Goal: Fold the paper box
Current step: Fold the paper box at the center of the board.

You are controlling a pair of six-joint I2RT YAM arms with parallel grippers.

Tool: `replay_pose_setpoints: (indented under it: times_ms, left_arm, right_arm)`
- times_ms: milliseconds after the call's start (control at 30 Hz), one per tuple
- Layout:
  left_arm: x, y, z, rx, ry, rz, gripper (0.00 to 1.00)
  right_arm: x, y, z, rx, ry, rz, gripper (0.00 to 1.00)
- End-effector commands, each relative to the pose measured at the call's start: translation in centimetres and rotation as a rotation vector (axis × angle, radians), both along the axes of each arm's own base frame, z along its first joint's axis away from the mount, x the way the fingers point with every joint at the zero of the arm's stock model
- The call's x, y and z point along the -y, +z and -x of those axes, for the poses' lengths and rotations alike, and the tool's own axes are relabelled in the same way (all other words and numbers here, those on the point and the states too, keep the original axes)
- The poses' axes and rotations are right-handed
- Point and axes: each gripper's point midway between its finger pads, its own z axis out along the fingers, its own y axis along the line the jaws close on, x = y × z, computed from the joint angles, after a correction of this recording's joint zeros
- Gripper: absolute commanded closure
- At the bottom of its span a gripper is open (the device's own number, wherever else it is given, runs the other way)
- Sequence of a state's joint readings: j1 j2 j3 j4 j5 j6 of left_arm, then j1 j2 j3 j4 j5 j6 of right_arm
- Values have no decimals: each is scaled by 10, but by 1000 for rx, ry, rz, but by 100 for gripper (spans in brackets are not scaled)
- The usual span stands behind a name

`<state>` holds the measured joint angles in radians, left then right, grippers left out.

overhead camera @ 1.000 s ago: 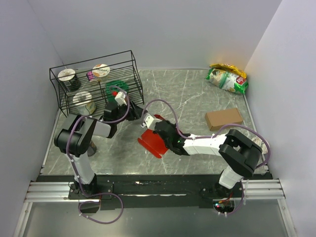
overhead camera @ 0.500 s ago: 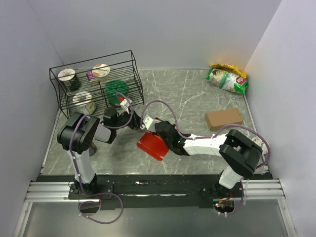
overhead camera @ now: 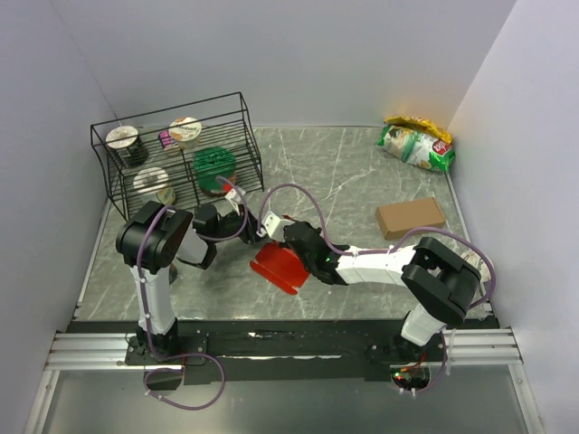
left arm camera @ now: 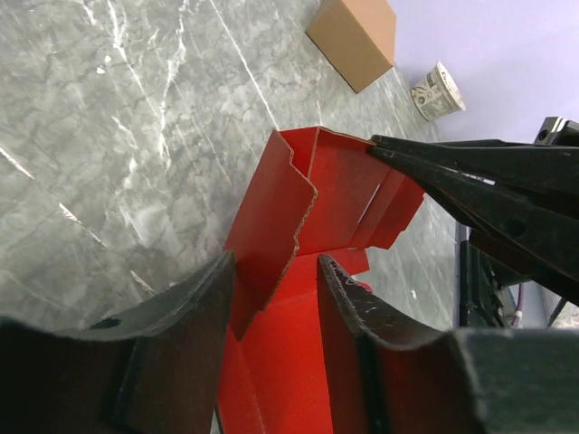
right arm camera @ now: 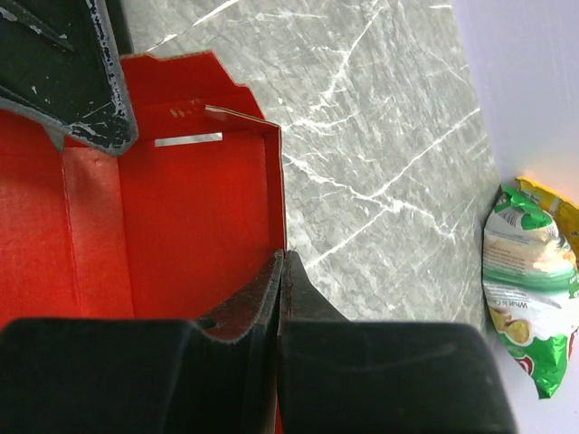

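Observation:
The paper box [overhead camera: 277, 268] is a bright red creased card sheet with raised flaps, lying at the table's centre. My right gripper [overhead camera: 296, 238] is shut on the edge of one upright side wall, as the right wrist view shows [right arm camera: 283, 258], with the red box [right arm camera: 181, 217] spread to its left. My left gripper [overhead camera: 257, 231] is open. In the left wrist view its jaws [left arm camera: 274, 264] straddle a raised flap of the box [left arm camera: 335, 190] without closing on it. The right gripper's dark fingers [left arm camera: 470, 181] pinch the box's far wall.
A black wire basket [overhead camera: 172, 158] with several cups stands at the back left, close behind my left arm. A plain brown cardboard box [overhead camera: 410, 218] lies at the right. A green snack bag [overhead camera: 416, 143] lies at the back right corner.
My left gripper has shifted a little toward me beside the red box, and its open jaws now straddle a flap. The right gripper has kept its hold and shifted the box slightly.

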<state>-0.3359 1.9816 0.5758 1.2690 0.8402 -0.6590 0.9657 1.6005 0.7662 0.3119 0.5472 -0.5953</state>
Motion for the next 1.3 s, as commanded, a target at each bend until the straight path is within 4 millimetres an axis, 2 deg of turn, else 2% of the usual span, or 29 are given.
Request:
replay_pose_setpoints:
  times_ms: [0, 100, 167, 267, 300, 367, 400, 433, 467, 500, 567, 800, 1100, 1267]
  left_arm:
    - [3, 37, 2, 175, -8, 93, 55]
    - [0, 46, 5, 179, 18, 118, 55]
    - [-6, 51, 4, 184, 54, 130, 51]
    - [-14, 54, -1, 168, 82, 123, 36]
    - [-16, 61, -2, 191, 93, 125, 34]
    - [-19, 57, -3, 156, 119, 98, 33]
    - [-20, 64, -4, 178, 124, 88, 33]
    - [-21, 56, -6, 131, 138, 59, 33]
    - [-23, 56, -7, 135, 150, 47, 34]
    - [-25, 60, -9, 170, 161, 28, 34]
    - [-27, 50, -8, 155, 163, -17, 34]
    - [-26, 38, -11, 216, 140, -127, 31]
    - [-4, 37, -20, 290, 110, -219, 29]
    - [2, 36, -29, 304, 105, -235, 34]
  right_arm:
    - [-5, 12, 2, 11, 1, -61, 100]
    - [-2, 11, 3, 11, -9, -62, 100]
    - [-2, 14, 3, 14, -6, -69, 100]
    - [2, 19, 3, 39, -9, -50, 100]
    - [4, 20, 3, 55, -17, -33, 100]
    - [2, 23, 4, 94, -7, 13, 100]
    - [3, 24, 3, 111, -22, 32, 100]
    - [2, 18, 3, 110, -17, 58, 100]
    - [0, 17, 3, 119, -10, 75, 100]
    - [-4, 18, 4, 124, -2, 68, 100]
    - [-9, 16, 6, 105, 12, 46, 100]
    - [-23, 25, 6, 86, 48, -2, 100]
    - [-29, 26, 6, 84, 62, 3, 100]
    - [-30, 26, 7, 85, 61, 7, 100]
